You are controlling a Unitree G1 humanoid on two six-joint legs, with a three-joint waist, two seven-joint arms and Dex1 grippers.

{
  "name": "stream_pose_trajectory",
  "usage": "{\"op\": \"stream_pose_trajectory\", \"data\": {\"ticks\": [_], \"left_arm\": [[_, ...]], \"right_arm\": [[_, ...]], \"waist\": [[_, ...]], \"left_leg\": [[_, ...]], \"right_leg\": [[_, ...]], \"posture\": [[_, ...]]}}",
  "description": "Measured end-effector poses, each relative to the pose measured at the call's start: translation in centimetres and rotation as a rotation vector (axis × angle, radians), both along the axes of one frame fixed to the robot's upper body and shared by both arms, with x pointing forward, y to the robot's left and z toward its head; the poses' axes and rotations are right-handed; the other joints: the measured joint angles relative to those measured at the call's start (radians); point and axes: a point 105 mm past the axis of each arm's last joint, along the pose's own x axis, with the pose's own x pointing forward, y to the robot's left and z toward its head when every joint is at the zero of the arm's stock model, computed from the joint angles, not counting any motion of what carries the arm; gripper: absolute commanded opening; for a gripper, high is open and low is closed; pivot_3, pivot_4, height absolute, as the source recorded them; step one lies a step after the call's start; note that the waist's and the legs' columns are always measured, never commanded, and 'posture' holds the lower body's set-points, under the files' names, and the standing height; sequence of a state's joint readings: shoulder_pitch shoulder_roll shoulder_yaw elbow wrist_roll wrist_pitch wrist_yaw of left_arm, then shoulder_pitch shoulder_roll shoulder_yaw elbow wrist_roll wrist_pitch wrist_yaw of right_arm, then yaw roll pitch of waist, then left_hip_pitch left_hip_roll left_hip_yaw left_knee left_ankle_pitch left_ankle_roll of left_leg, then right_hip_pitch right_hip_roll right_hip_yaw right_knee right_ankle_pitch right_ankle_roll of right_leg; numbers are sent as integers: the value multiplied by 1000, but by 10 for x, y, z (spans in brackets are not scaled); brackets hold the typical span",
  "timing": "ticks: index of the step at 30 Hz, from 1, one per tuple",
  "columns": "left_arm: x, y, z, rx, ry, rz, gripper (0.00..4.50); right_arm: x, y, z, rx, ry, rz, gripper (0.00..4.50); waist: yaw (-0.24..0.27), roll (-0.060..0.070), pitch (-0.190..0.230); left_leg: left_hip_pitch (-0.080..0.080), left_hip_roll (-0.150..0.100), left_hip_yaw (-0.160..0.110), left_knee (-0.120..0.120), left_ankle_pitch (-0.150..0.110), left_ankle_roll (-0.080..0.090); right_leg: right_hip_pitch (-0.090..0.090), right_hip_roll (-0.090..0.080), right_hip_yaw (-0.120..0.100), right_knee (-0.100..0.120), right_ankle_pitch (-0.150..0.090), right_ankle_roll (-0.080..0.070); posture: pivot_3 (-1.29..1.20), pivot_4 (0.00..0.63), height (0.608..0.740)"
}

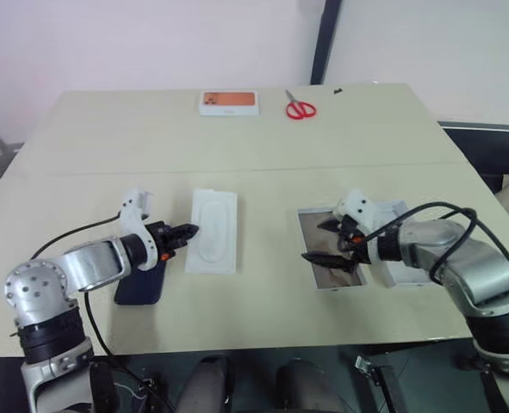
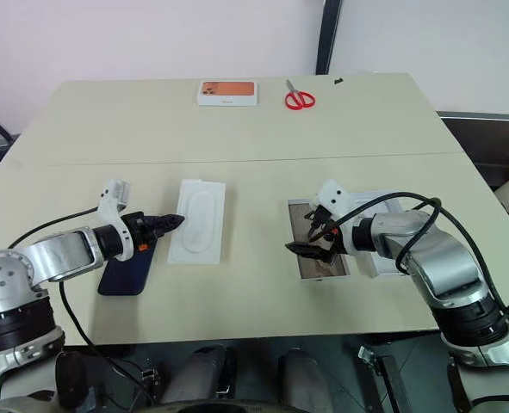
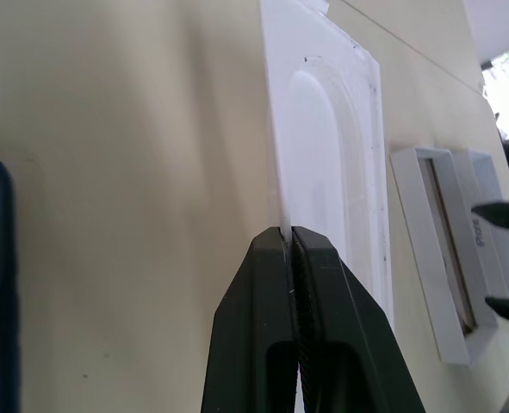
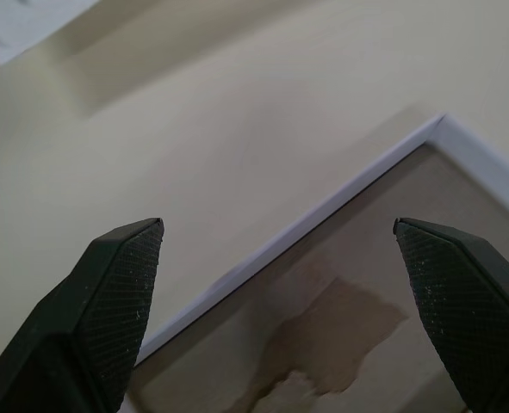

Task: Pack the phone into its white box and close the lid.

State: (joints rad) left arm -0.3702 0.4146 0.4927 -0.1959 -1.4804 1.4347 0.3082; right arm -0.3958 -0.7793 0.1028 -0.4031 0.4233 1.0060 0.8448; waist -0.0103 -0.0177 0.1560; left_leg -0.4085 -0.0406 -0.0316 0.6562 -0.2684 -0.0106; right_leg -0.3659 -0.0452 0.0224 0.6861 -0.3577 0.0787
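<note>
The dark navy phone (image 1: 140, 286) lies flat near the table's front left, partly under my left wrist. Just to its right lies a flat white insert card (image 1: 213, 231) with an embossed oblong. My left gripper (image 1: 188, 231) is shut on that card's near long edge, which runs in between the fingertips (image 3: 276, 258). The white box (image 1: 310, 249) with its brownish floor sits at the right. My right gripper (image 1: 330, 241) hovers open over it, and one wall (image 4: 323, 215) lies between the fingers. The lid (image 1: 400, 275) lies just off the box's right side, mostly hidden by my right arm.
A white box printed with an orange picture (image 1: 230, 101) and red-handled scissors (image 1: 300, 108) lie at the table's far edge. Bare tabletop separates the insert card from the box. A black cable loops over my right forearm.
</note>
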Motion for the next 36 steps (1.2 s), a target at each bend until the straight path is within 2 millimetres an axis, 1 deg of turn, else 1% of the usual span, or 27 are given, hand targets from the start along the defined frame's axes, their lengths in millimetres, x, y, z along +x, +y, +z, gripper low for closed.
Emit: {"op": "stream_pose_trajectory", "data": {"ticks": [3, 7, 10, 12, 14, 16, 20, 22, 23, 25, 28, 29, 30, 32, 36], "left_arm": [[-2, -3, -2, -9, 6, -12, 50], [-2, -7, -2, -15, 4, -19, 50], [-3, -10, -6, -12, 18, -28, 50], [-2, -11, -5, -13, 14, -30, 50], [-2, -10, -4, -8, 9, -26, 50], [-1, -9, -4, -5, 6, -20, 50], [-2, -14, -5, -1, 10, -45, 50], [-2, -16, -5, 2, 11, -51, 50], [-2, -16, -5, 0, 9, -51, 16], [-2, -16, -5, 4, 8, -56, 0], [-2, -18, -4, 1, 6, -59, 0], [-2, -17, -4, 1, 6, -59, 0], [-2, -17, -4, 1, 5, -60, 0], [-1, -16, -3, 3, 1, -55, 0], [-1, -16, -2, 1, -2, -53, 0]], "right_arm": [[-7, 3, -1, -13, 22, 1, 4500], [-9, 5, -6, -36, 44, -30, 4500], [-9, 8, -8, -43, 45, -40, 4500], [-14, 7, -5, -53, 25, 2, 4500], [-31, -4, 0, -107, 11, 110, 4500], [-44, -16, 3, -167, 16, 188, 4500], [-59, -28, -5, -254, 26, 292, 4500], [-59, -29, -10, -269, 18, 313, 4500], [-59, -29, -12, -279, 12, 318, 4248], [-56, -32, -16, -308, -9, 322, 3604], [-52, -37, -25, -351, -30, 319, 2053], [-51, -37, -26, -359, -35, 319, 1636], [-51, -38, -28, -366, -38, 321, 1009], [-51, -38, -30, -374, -41, 326, 23], [-50, -36, -31, -371, -61, 337, 23]], "waist": [[0, 0, 0], [0, 0, 0], [0, 0, 0], [0, 1, 1], [12, 1, 1], [16, 0, 2], [18, -1, 2], [17, -1, 2], [18, -1, 2], [20, -1, 2], [22, -1, 2], [22, -1, 2], [22, -1, 2], [22, -1, 2], [22, -1, 2]], "left_leg": [[0, 0, 0, 0, 0, 0], [0, 0, 0, 0, 0, 0], [0, 0, 0, 0, 0, 0], [-1, 0, 0, 0, 0, 0], [-1, 0, 0, 0, 0, 1], [-1, 0, 0, 0, -1, 1], [0, 0, 0, 0, -1, 1], [0, 0, 0, 0, -1, 1], [0, 0, 0, 0, -1, 1], [0, 0, 0, 0, -1, 1], [0, 0, 0, 0, -1, 1], [0, 0, 0, 0, -1, 1], [0, 0, 0, 0, -1, 1], [0, 0, 0, 0, -1, 1], [0, 0, 0, 1, -1, 1]], "right_leg": [[0, 0, 0, 0, 0, 0], [0, 0, 0, 0, 0, 0], [0, 0, 0, 0, 0, 0], [-1, 0, 0, 0, 0, 0], [0, 0, 0, -2, 0, 0], [1, 0, 0, -3, 0, 0], [2, 0, 0, -3, 0, 0], [2, 0, 0, -3, 0, 0], [2, 0, 0, -3, 0, 0], [2, 0, 0, -3, 0, 0], [2, 0, 0, -3, 0, 0], [2, 0, 0, -3, 0, 0], [2, 0, 0, -3, 0, 0], [2, 0, 0, -3, 0, 0], [2, 0, 0, -3, 0, 0]], "posture": [[0, 150, 740], [0, 150, 740], [0, 150, 740], [0, 150, 740], [0, 150, 740], [0, 150, 740], [0, 150, 740], [0, 150, 740], [0, 150, 740], [0, 150, 740], [0, 150, 740], [0, 150, 740], [0, 150, 740], [0, 150, 740], [0, 150, 740]]}}
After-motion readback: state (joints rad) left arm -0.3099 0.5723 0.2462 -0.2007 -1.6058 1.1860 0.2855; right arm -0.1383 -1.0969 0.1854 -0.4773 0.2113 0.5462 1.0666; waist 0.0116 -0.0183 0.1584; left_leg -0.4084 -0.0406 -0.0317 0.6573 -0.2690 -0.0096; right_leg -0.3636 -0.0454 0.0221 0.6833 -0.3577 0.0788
